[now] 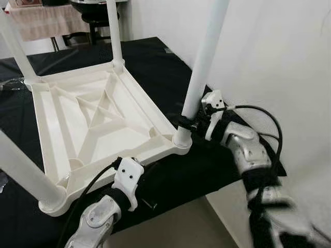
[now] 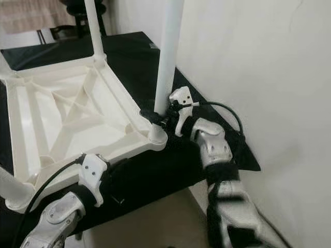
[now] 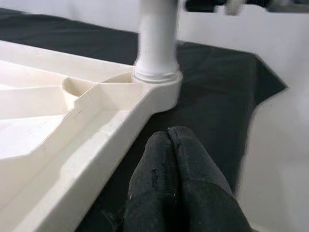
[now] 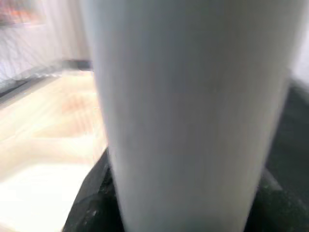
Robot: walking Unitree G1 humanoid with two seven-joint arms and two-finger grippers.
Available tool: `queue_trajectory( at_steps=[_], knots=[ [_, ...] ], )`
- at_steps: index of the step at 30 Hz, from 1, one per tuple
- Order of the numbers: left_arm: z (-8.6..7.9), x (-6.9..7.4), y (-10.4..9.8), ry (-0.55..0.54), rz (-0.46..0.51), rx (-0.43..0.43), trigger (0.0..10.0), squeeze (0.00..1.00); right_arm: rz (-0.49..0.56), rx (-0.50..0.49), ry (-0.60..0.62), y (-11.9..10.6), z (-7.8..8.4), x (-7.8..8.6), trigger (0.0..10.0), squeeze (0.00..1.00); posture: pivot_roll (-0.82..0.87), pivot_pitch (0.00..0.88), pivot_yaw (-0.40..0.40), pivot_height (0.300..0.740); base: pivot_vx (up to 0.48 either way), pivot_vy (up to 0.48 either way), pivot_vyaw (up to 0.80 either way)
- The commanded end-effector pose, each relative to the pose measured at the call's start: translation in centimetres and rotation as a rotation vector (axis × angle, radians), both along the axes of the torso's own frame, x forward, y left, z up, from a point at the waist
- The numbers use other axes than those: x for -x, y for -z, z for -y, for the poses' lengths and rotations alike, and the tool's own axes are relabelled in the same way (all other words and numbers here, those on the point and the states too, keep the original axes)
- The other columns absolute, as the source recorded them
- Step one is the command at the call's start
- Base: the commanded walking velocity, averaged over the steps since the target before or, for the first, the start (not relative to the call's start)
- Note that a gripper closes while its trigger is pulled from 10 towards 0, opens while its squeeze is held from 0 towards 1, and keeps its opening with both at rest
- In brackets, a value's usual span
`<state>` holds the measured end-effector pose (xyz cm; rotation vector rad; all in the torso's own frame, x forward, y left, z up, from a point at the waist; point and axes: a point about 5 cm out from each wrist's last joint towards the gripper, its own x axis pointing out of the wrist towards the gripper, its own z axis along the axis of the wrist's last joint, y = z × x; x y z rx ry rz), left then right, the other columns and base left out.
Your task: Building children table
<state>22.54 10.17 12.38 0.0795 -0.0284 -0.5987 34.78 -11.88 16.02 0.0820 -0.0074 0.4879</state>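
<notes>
Fingers of your right gripper [image 1: 187,123] are clamped around the near-right table leg [image 1: 204,62], low on the tube, just above the corner socket [image 1: 182,140] it stands in. In the right wrist view that white leg [image 4: 188,116] rises between the two black fingers [image 4: 91,203], which press against either side of it.

Your left gripper [image 3: 178,159] has its two fingers pressed together with nothing between them. It hovers above the black cloth [image 1: 170,72] just beside the near edge of the tabletop [image 1: 98,113], pointing along that edge toward the leg your right gripper holds.

The children's table is upside down on the cloth-covered surface, white ribbed underside facing up, with an X of bracing across the middle. You can see three more legs standing upright in their corner sockets: far-right [image 1: 115,31], far-left [image 1: 15,49] and near-left [image 1: 23,173].

A pale wall [image 1: 279,57] rises close on your right, and the cloth's near-right corner hangs over the edge by your right arm. Beyond the table stands dark furniture [image 1: 95,13].
</notes>
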Motion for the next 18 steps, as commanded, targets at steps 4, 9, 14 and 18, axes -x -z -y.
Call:
queue_trajectory(
  at_steps=[4, 9, 14, 18],
  knots=[
    [-0.2, 0.1, 0.4, 0.011, -0.021, -0.003, 10.0, 0.0, -0.111, 0.044, 0.016, 3.0, -2.4, 3.1, 0.0, 0.0, -0.01, 0.072, -0.053, 0.74, 0.0, 0.0, 0.0],
    [-0.3, -0.1, 0.4, 0.003, -0.017, -0.007, 10.0, 0.0, -0.09, 0.072, 0.028, 2.3, -2.4, 0.9, 3.8, 0.0, 0.02, 0.078, -0.058, 0.74, 0.0, 0.0, 0.0],
    [-0.5, -0.2, 0.4, -0.013, -0.012, -0.017, 10.0, 0.0, -0.051, 0.085, -0.111, 0.3, -2.7, 0.3, 10.0, 1.0, 0.04, 0.074, -0.06, 0.74, 0.0, 0.0, 0.0],
    [-0.5, 0.0, 0.4, -0.019, -0.015, -0.014, 10.0, 0.0, -0.018, 0.139, -0.245, -0.8, -1.9, -0.6, 10.0, 1.0, 0.04, 0.072, -0.059, 0.74, 0.0, 0.0, 0.0]
  ],
)
